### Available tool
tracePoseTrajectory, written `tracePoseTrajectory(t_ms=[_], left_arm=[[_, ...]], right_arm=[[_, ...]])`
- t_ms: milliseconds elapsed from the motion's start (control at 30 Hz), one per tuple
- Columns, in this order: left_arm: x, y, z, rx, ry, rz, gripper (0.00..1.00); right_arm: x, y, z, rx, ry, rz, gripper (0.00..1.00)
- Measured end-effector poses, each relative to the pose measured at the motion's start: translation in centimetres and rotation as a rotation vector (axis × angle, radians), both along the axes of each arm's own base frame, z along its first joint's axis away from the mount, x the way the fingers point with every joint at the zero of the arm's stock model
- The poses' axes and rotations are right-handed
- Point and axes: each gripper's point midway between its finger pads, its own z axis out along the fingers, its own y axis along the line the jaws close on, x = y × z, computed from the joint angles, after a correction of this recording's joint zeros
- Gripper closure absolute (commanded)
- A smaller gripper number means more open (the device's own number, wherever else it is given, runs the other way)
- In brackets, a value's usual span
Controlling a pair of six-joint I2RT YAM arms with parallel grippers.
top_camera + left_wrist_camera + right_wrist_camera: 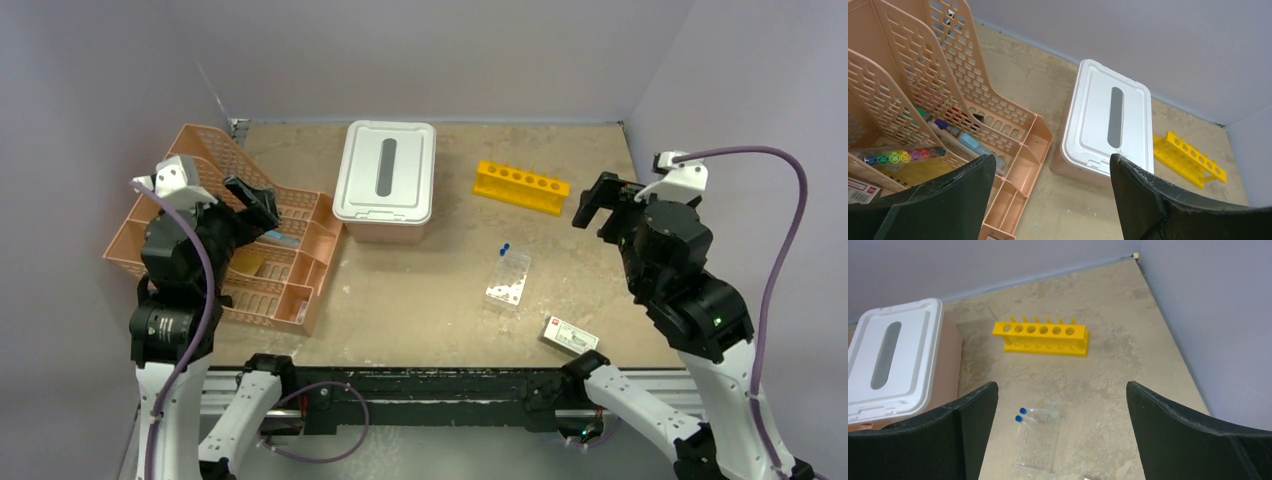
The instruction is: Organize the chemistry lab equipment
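Right wrist view has the right jaws wide and empty, facing the blue-capped vials (1023, 413), probably the next pick for the yellow rack (1044, 338); left jaws equally wide, holding nothing.

A: Any readable text?
B: None. Small white box (570, 336), front right, has a red mark and dark print, too small to read.
A: Organizer side?
B: White card (859, 192) with a red stripe, lying in the peach organizer (948, 60). Print is blurred and cut off by the frame edge.
A: Yellow rack (1042, 337)? White lid (1088, 125)?
B: Nothing legible on either.
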Motion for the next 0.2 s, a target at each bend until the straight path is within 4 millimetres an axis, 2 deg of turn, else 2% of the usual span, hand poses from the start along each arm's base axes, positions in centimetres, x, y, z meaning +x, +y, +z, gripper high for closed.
tracePoseTrajectory(t_ms=[200], left_arm=[[-1.7, -0.2, 0.0, -0.003, -0.038, -0.019, 0.15]], right_arm=[[0.0, 1.5, -1.8, 0.039, 0.062, 0.060, 0.01]])
